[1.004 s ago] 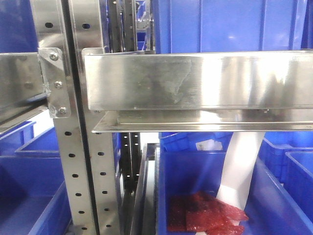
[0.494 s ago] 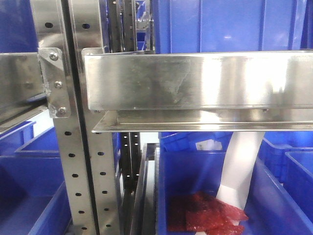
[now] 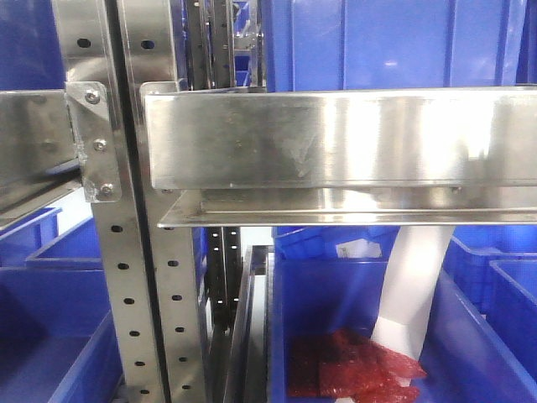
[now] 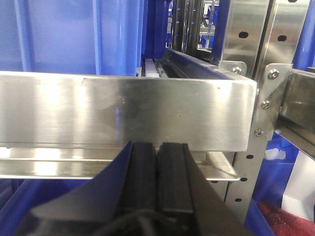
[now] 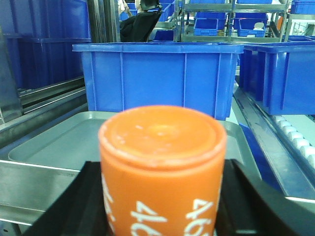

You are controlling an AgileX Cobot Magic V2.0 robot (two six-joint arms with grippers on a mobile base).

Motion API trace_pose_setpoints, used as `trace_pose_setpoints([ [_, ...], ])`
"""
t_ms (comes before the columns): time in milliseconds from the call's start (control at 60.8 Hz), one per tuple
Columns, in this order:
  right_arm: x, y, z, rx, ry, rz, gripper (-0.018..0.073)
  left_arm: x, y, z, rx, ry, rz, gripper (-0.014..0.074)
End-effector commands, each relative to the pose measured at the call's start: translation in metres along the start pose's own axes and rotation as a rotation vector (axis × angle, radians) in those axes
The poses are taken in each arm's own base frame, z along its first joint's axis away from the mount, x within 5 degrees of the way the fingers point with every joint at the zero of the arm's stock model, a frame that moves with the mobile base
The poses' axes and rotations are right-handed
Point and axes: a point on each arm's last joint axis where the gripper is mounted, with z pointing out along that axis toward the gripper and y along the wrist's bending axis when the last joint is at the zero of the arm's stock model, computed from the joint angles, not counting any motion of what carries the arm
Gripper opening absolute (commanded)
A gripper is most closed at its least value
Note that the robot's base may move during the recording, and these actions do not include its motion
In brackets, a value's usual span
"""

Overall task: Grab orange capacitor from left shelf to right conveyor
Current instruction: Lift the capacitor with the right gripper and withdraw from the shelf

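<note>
a: nothing has shifted in the front view since a second ago, except a dark reflection now on the right end of the left shelf (image 3: 336, 138) rail.
b: surface?
a: brushed steel rail, with a perforated post (image 3: 126, 277) bolted to it at left. blue bins (image 3: 327, 294) below. one holds a red bag (image 3: 352, 369) with a white strip (image 3: 415, 285) hanging down into it.
b: left gripper?
a: left gripper (image 4: 157, 169) is just in front of the rail. black fingers (image 4: 140, 172) pressed together, nothing between them.
b: right one?
a: right gripper (image 5: 162, 211) is clamped on the orange capacitor (image 5: 162, 157). it's upright, flat top up, white numerals on the side, a dark finger on each side.
b: room around it?
a: grey tray (image 5: 54, 142) behind it, a blue bin (image 5: 157, 78) at the tray's far edge, more bins on racks further back, white rollers (image 5: 295, 140) at right. can't tell whether the capacitor's base rests on anything.
</note>
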Motion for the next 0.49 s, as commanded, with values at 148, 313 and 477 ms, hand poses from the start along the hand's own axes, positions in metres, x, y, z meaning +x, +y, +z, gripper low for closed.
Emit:
trace_pose_setpoints([
  [148, -0.0169, 0.0004, -0.002, 0.004, -0.108, -0.01, 0.0154, -0.0106, -0.0003, -0.0016, 0.006, -0.107, -0.004, -0.0127],
  [313, -0.0169, 0.0004, -0.002, 0.004, -0.108, -0.01, 0.0154, -0.0106, -0.0003, -0.0016, 0.006, -0.107, -0.004, -0.0127],
  [477, -0.0169, 0.0004, -0.002, 0.004, -0.108, -0.01, 0.0154, -0.0106, -0.0003, -0.0016, 0.006, -0.107, -0.004, -0.0127],
])
